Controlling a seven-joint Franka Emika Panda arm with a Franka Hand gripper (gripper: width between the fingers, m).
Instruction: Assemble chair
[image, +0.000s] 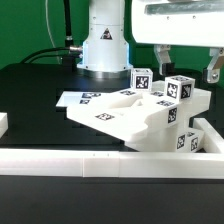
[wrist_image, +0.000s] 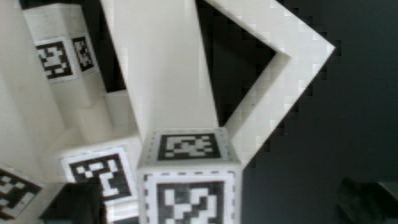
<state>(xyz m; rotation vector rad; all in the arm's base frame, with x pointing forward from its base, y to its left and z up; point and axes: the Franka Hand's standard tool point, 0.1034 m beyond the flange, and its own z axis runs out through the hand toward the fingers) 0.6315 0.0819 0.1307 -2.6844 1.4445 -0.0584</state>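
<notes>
The chair parts (image: 135, 118) sit bunched together at the exterior view's right-centre: a flat white panel (image: 112, 118) lying tilted, with tagged square legs and cubes (image: 178, 90) standing on and behind it. My gripper (image: 186, 62) hangs just above these tagged blocks with its two fingers (image: 161, 52) wide apart and nothing between them. The wrist view shows the parts close up: a tagged square leg (wrist_image: 187, 150), a white angled frame piece (wrist_image: 285, 70) and another tagged piece (wrist_image: 63, 58). My fingers show at the bottom corners of the wrist view.
The marker board (image: 84, 98) lies flat before the robot base (image: 105, 45). A long plain white border rail (image: 90, 161) runs along the front, with short ends at the exterior view's left (image: 3, 124) and right (image: 214, 138). The table is black.
</notes>
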